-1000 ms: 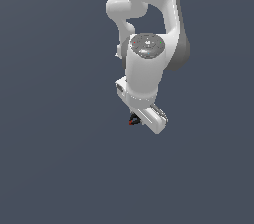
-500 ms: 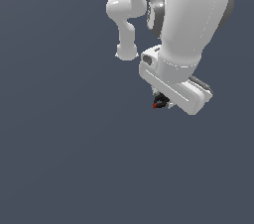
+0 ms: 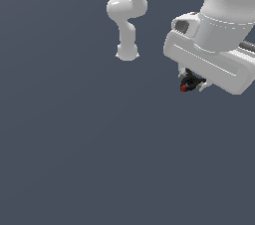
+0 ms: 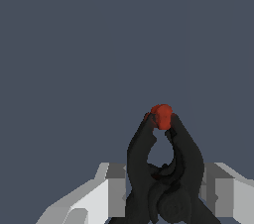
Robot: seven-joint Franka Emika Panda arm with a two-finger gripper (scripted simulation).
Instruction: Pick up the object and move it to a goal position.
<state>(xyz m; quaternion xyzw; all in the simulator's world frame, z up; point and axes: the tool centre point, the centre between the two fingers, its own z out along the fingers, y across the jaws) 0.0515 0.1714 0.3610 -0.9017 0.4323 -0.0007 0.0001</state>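
While the jaws pinch the black spiky object (image 4: 163, 168) by its body, red tip (image 3: 184, 88) outward, carry steadily to goal, grip pressure unchanged, no jolts.

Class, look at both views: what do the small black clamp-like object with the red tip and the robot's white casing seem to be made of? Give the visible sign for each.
The object: black body looks matte, like plastic or rubber, with no highlights. Its red tip has a slight sheen, perhaps soft rubber. The white casing looks like smooth, glossy moulded plastic, shaded softly. As renders, these are guesses.
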